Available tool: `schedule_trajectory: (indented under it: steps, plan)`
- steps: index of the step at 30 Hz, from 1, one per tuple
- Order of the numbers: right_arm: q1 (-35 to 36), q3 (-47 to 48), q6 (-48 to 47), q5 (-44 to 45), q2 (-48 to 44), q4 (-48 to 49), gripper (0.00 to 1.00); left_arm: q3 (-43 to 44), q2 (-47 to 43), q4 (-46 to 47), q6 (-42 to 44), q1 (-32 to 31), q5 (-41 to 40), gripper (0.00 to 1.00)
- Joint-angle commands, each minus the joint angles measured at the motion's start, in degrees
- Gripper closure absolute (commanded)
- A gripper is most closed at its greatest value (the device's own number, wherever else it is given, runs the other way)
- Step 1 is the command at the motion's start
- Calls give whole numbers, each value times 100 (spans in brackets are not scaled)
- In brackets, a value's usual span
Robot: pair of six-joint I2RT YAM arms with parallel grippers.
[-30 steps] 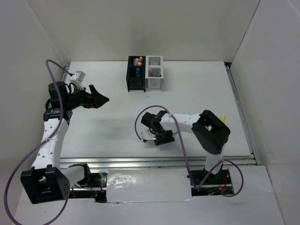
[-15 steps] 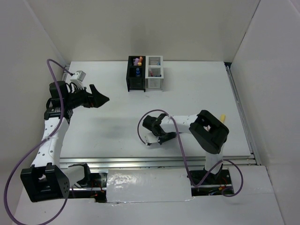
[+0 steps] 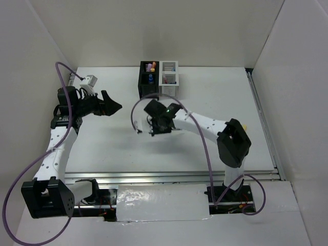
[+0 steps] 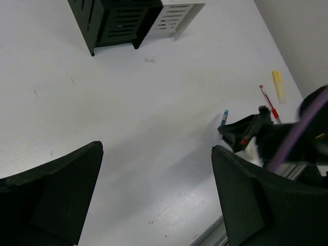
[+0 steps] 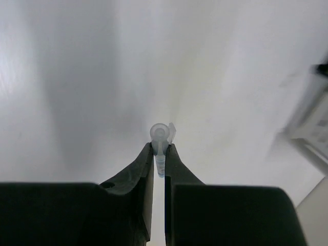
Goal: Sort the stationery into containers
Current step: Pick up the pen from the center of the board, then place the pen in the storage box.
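My right gripper is shut on a thin clear-capped blue pen, seen end-on between the fingertips and held above the table. From above, this gripper hangs mid-table, in front of the containers. The black box and the white box stand joined at the back, with several markers and pens in them. In the left wrist view the pen's blue tip sticks out of the right gripper. My left gripper is open and holds nothing; it hovers at the left.
A red pen and a yellow marker lie on the table at the right, near the right arm; from above only the yellow marker peeks out beside the arm. A metal rail runs along the front edge. White walls enclose the table.
The right gripper shut on the pen near the table's front, then lifted it and swung back and left toward the containers. The left arm barely shifted.
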Motion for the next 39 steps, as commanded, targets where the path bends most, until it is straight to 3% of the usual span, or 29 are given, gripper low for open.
schedule_trajectory:
  steps: [1, 5, 9, 14, 17, 25, 39]
  plan:
    - [-515, 1075, 742, -1249, -629, 320, 100, -21, -243, 590, -121, -20, -101, 1]
    - [-1517, 1507, 2224, -3023, -1069, 1574, 100, -39, -261, 959, -297, 173, -181, 1]
    - [-2510, 1937, 3543, -3939, -1018, 2445, 100, -13, -173, 1295, -402, 323, -180, 1]
    - [-3459, 2404, 5118, -4258, -526, 3799, 100, -100, -59, 1742, -464, 349, -172, 1]
    - [-3628, 2562, 5619, -4206, -201, 4283, 100, -188, 11, 1857, -499, 358, -101, 1]
    - [-3584, 3028, 5869, -3802, 678, 4881, 100, -224, 126, 1822, -447, 349, -66, 1]
    - [-3602, 3573, 5446, -3643, 1593, 4584, 100, -355, 301, 1971, -376, 358, -92, 1]
